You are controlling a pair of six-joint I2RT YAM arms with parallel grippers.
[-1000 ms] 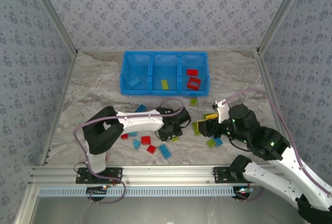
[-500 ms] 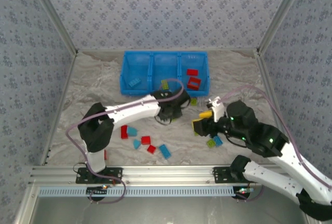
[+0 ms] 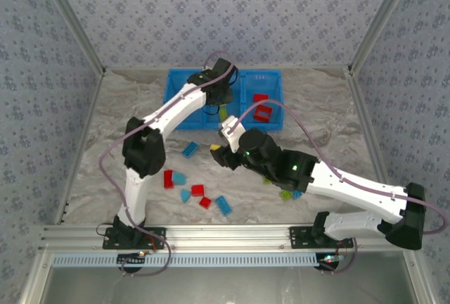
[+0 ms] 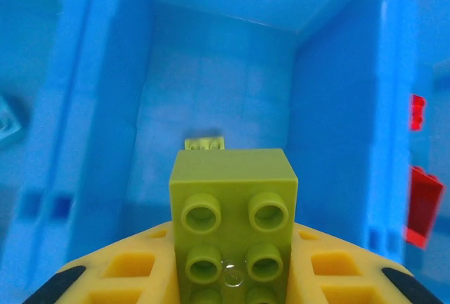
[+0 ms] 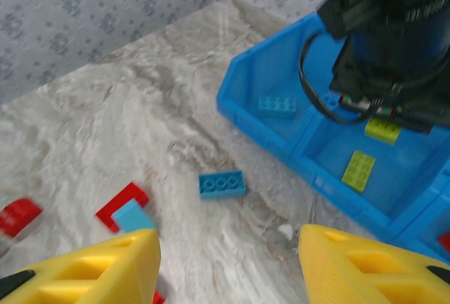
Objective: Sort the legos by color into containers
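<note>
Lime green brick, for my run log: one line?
left gripper shut on lime green plastic brick; above blue plastic bin's middle compartment; right gripper open

Left fingers (image 4: 119,276) clamped on green lego (image 4: 232,205), arm (image 3: 172,110) outstretched; right fingers (image 5: 84,269) apart

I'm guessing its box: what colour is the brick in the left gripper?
The brick is lime green; the left wrist view shows it best.
</note>
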